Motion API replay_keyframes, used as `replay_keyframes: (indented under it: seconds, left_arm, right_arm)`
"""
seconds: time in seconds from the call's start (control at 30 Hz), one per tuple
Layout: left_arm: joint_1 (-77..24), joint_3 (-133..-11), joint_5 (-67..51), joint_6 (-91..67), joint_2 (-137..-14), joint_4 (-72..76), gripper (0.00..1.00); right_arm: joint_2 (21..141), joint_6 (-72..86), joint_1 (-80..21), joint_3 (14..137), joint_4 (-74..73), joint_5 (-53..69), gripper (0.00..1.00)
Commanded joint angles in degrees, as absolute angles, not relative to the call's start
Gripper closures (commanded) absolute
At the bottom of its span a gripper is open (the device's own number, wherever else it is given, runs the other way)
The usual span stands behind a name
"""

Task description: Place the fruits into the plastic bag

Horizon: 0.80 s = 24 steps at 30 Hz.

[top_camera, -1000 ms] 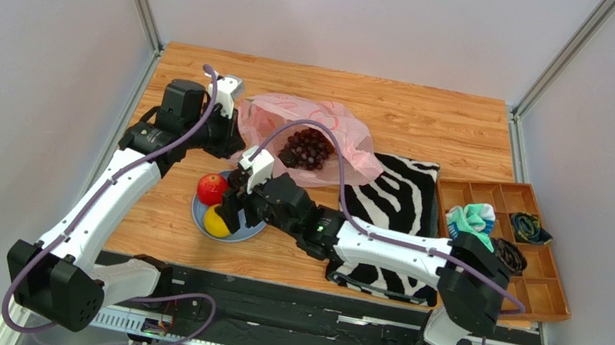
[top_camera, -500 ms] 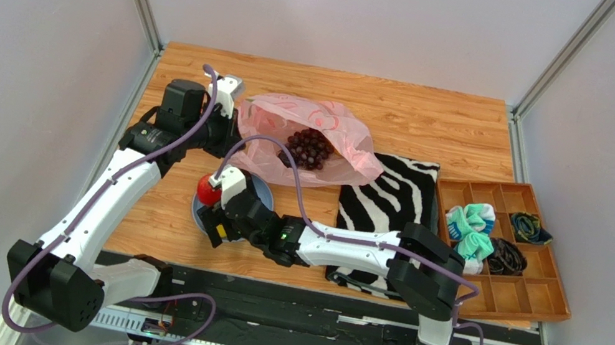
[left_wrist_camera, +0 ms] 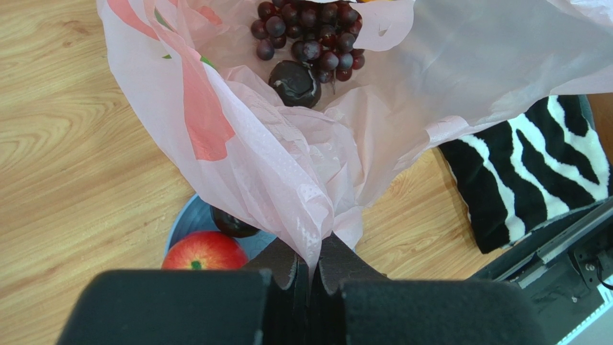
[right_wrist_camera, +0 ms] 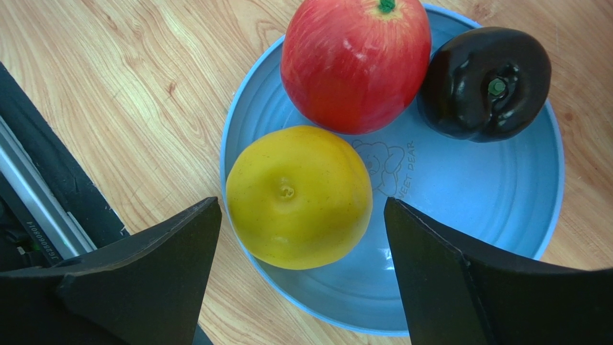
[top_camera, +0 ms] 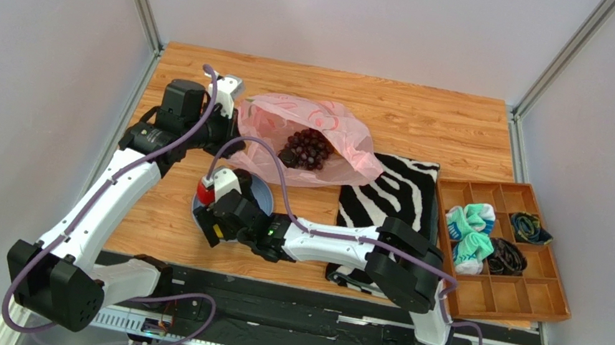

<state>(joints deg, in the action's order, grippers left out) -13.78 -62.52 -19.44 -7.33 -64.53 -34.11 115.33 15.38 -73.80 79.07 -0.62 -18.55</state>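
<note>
The pink plastic bag (top_camera: 312, 140) (left_wrist_camera: 288, 144) lies open on the wooden table, with a dark grape bunch (top_camera: 306, 147) (left_wrist_camera: 309, 32) and a dark plum (left_wrist_camera: 293, 83) inside. My left gripper (left_wrist_camera: 314, 262) (top_camera: 228, 135) is shut on the bag's left edge and holds it up. A blue plate (right_wrist_camera: 468, 237) (left_wrist_camera: 183, 219) just in front of the bag carries a red apple (right_wrist_camera: 356, 61) (top_camera: 205, 193), a yellow citrus (right_wrist_camera: 298, 194) and another dark plum (right_wrist_camera: 486, 83). My right gripper (right_wrist_camera: 302, 205) (top_camera: 213, 218) hangs open over the plate, its fingers either side of the citrus without touching it.
A zebra-striped cloth (top_camera: 392, 197) (left_wrist_camera: 532, 172) lies right of the bag, under my right arm. A wooden compartment tray (top_camera: 536, 298) with rolled fabrics stands at the right edge. The black rail (right_wrist_camera: 43, 180) runs along the near edge beside the plate.
My right arm has come down lower over the plate, and its jaws have opened wider. The left gripper and the bag have stayed put.
</note>
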Motion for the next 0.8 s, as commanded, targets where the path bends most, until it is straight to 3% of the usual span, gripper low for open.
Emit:
replay_keyframes:
  seconds: [0.0,0.3,0.43,0.53,0.77]
  left_arm:
    - [-13.54,-63.63,-20.04,-7.82,-64.34,-33.49,1.00]
    - [-13.54,-63.63,-20.13,-7.73,-64.34,-33.49,1.00]
    - [-13.54,-63.63,-20.04,-7.73,-64.42,-33.49,1.00]
    - [-13.54,-63.63,-20.13,-7.73,-64.34,-33.49,1.00]
    - [-13.54,-63.63,-20.30,-7.82,-64.34,-33.49,1.00]
  right_arm:
    - [117.24,16.26,-74.00,82.09,0.26,-19.95,0.12]
    - [119.00,16.87,-73.92,83.32,-2.02,-20.65,0.17]
    - [117.86,16.70,-73.92,82.01,-1.50,-22.32,0.32]
    - [115.93,16.35,-73.92,79.72,-0.53,-22.76,0.37]
    - [106.89,16.00,-74.00,74.89,0.53,-25.22,0.37]
